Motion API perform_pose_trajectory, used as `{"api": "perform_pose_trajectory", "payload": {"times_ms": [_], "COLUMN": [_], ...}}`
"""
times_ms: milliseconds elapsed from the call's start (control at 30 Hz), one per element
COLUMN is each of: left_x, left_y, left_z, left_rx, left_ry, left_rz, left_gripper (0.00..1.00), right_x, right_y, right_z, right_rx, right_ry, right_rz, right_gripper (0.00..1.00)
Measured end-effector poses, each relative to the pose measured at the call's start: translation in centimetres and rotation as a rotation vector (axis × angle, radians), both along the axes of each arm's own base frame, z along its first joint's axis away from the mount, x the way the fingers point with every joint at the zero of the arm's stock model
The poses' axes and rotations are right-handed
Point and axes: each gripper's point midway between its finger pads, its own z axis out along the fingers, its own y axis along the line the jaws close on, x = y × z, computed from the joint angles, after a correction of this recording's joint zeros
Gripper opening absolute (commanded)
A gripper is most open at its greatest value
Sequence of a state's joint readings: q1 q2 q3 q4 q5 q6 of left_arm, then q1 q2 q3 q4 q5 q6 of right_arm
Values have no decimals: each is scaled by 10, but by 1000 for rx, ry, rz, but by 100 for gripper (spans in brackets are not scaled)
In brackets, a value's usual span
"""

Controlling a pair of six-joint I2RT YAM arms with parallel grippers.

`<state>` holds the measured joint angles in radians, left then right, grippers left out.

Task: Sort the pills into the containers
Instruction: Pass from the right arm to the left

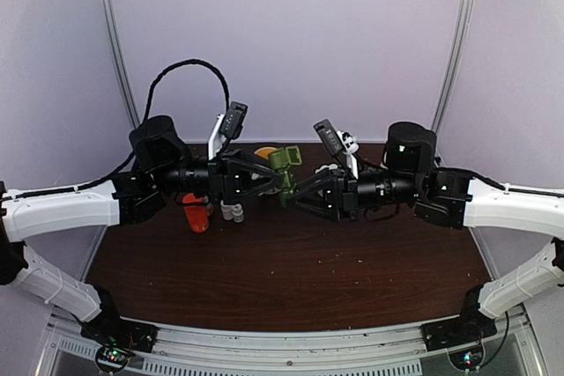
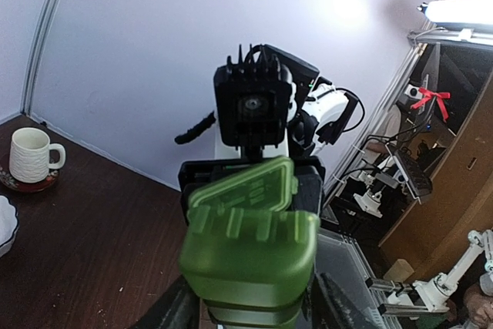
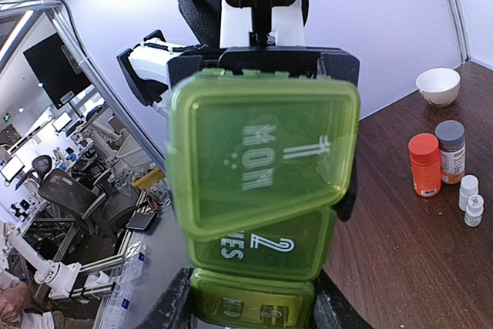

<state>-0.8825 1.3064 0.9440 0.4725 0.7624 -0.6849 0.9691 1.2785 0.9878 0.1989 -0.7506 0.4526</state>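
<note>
Counted at centre of the right wrist view: one green pill box (image 3: 262, 267) with three lids (image 3: 262, 152) in a row. Counted at right of that frame: four bottles, namely one orange bottle (image 3: 424, 164), one grey-capped bottle (image 3: 451, 150), one upper vial (image 3: 468, 189) and one lower vial (image 3: 474, 210), plus one bowl (image 3: 437, 86) above. Counted at far left of the left wrist view: one mug (image 2: 32, 156) on one saucer (image 2: 31, 185).

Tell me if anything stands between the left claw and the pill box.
Nothing visible does. The right claw holds the pill box in the air, and the left claw sits around its other end, by the open lid.
</note>
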Motion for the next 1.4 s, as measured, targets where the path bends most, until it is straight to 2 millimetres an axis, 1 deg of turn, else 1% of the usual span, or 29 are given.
{"api": "perform_pose_trajectory", "payload": {"times_ms": [100, 200, 233, 267, 300, 333, 433, 500, 600, 667, 700, 733, 833, 867, 933, 967, 1000, 1100, 1233, 1300, 1400], "left_x": [1, 1, 0, 0, 0, -1, -3, -3, -3, -3, -3, -4, -2, -2, -1, -1, -1, -1, -1, -1, -1], "left_y": [-2, -3, -3, -3, -3, -3, -3, -3, -3, -3, -3, -3, -3, -4, -4, -4, -4, -4, -4, -4, -4], "left_z": [-3, -7, -7, -7, -7, -7, -6, -6, -6, -6, -6, -6, -8, -8, -9, -9, -10, -10, -10, -10, -13], "left_rx": [6, 13, 14, 14, 13, 13, 11, 12, 12, 13, 13, 13, 18, 20, 23, 24, 24, 26, 25, 26, 30], "left_ry": [3, 11, 12, 14, 11, 15, 6, 5, 5, 4, 4, 3, 4, 5, 6, 5, 4, 7, 9, 9, 15], "left_rz": [-3, -11, -16, -17, -21, -24, -35, -38, -39, -39, -39, -39, -33, -31, -28, -26, -25, -23, -23, -24, -25], "left_gripper": [51, 41, 36, 28, 23, 19, 18, 18, 21, 31, 42, 48, 53, 57, 69, 73, 76, 75, 73, 68, 67], "right_x": [0, 0, 1, 1, 1, 1, 0, 0, 0, 0, 0, 0, 2, 2, 2, 3, 3, 5, 4, 4, 4], "right_y": [0, 0, 0, 0, 0, 0, 0, 0, 0, 0, 0, 0, 0, 0, 0, 0, 0, 0, -2, -3, -3], "right_z": [0, 0, -1, -1, -1, -1, -1, -1, -1, -1, -1, -1, -2, -2, -3, -3, -3, -2, 6, 12, 18], "right_rx": [0, -2, -4, -4, -3, -3, -3, -3, -3, -3, -4, -4, -8, -9, -11, -11, -12, -8, 16, 34, 56], "right_ry": [0, 1, 2, 1, 1, 1, 1, -1, -1, -1, -1, -1, 0, 0, 0, 1, 1, -2, -15, -24, -31], "right_rz": [0, -2, -6, -7, -6, -6, -3, -1, -1, -2, -2, -2, -9, -11, -15, -17, -19, -30, -34, -34, -34], "right_gripper": [31, 31, 33, 36, 37, 37, 43, 43, 43, 43, 43, 43, 43, 43, 43, 43, 43, 43, 45, 45, 46]}}
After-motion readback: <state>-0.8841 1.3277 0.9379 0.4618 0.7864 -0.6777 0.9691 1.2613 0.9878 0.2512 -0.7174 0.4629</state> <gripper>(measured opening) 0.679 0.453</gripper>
